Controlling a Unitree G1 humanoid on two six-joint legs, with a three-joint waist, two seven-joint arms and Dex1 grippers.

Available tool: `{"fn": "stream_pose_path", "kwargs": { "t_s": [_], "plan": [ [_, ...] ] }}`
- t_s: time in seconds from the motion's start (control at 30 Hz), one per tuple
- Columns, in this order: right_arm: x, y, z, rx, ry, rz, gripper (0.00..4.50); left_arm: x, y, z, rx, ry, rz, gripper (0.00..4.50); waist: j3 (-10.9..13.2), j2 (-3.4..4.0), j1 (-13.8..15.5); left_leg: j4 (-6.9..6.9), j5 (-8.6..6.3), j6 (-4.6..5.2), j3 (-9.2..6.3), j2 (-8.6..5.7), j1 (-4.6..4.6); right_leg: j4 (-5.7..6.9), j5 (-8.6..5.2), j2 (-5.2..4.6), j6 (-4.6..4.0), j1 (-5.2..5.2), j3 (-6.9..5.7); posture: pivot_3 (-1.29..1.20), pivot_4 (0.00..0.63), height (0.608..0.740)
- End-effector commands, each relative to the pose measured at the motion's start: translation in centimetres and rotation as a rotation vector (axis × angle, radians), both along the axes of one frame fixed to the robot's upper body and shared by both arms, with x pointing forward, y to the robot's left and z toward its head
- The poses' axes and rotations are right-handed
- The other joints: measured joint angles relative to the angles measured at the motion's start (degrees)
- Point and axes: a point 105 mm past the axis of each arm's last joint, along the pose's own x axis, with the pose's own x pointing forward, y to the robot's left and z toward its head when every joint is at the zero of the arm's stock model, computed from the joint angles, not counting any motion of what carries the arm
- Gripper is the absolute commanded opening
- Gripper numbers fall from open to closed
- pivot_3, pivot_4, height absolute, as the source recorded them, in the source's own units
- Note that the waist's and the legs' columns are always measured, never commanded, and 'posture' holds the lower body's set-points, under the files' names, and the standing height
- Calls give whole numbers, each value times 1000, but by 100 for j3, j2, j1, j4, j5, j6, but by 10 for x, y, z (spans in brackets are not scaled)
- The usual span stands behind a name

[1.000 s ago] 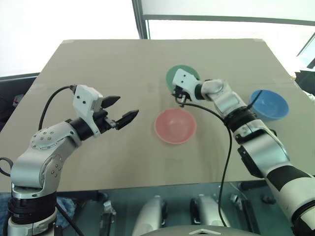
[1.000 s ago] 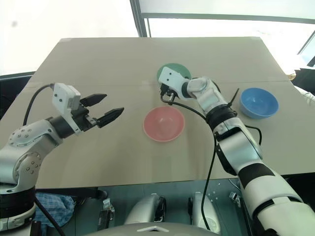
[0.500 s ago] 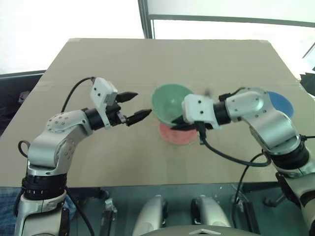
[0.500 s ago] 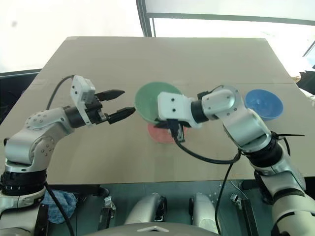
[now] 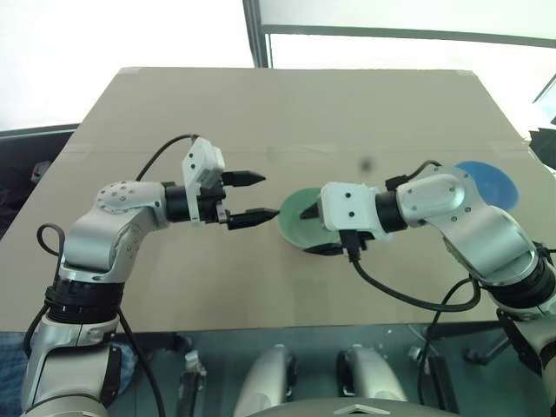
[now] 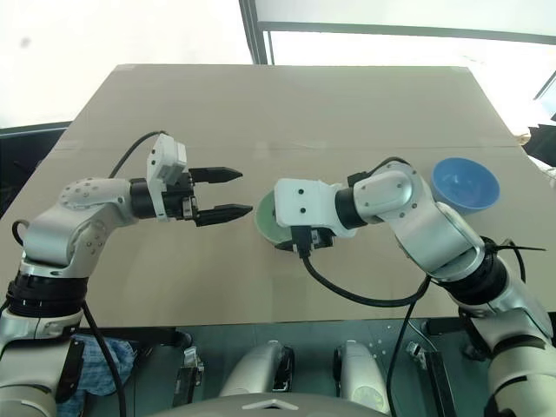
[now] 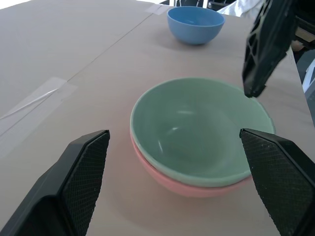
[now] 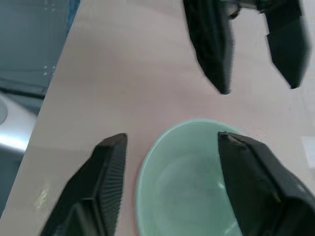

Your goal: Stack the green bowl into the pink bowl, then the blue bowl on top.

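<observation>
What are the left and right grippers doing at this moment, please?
Left gripper: jaws open, holding nothing.
Right gripper: jaws open astride the rim of the green bowl, not gripping it.

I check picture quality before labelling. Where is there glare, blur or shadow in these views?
Left eye view: the windows behind the table are blown out white. Left wrist view: sharp, with soft highlights inside the green bowl. Right wrist view: the left hand looks slightly blurred.

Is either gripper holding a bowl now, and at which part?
Nothing is held. The green bowl sits in the pink bowl; the right gripper is open around its rim, the left gripper open beside it.
</observation>
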Motion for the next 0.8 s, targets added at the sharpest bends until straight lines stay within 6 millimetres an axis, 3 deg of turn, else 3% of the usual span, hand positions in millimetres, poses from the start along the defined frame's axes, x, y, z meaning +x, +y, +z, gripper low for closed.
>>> {"fn": "stream_pose_path", "kwargs": {
  "t_s": [0.03, 0.2, 0.4, 0.6, 0.8],
  "plan": [
    [18, -20, 21, 61, -39, -142, 3314, -3, -5, 11, -1, -39, -45, 4500, 0, 0, 5, 1, 0, 0, 0, 0, 0, 0, 0, 0, 0, 0, 0, 0, 150, 740],
    [57, -94, 18, 5, -82, -476, 3314, -7, -17, 13, -30, -21, -114, 4500, 1, -2, 87, 12, -5, 9, -1, -4, -3, -4, 0, -5, 0, 7, -2, 0, 150, 740],
    [78, -177, 24, 80, -68, -865, 3314, -8, -42, 19, -37, -30, -220, 4500, 3, -1, 128, 13, -7, 12, 1, 0, -5, -6, 0, -1, 0, 13, -2, 0, 150, 740],
    [82, -229, 5, 51, -76, -1070, 3314, -5, -61, 20, -40, -47, -305, 4500, 2, -1, 140, 16, -7, 13, 3, 0, -4, -7, 0, 1, 1, 19, -2, 0, 150, 740],
    [76, -252, -23, 35, -1, -1169, 3314, 0, -69, 20, -41, -49, -340, 4500, 4, 2, 118, 22, -6, 14, 9, 4, -4, -4, 0, 13, 2, 20, 0, 0, 150, 740]
  ]
}}
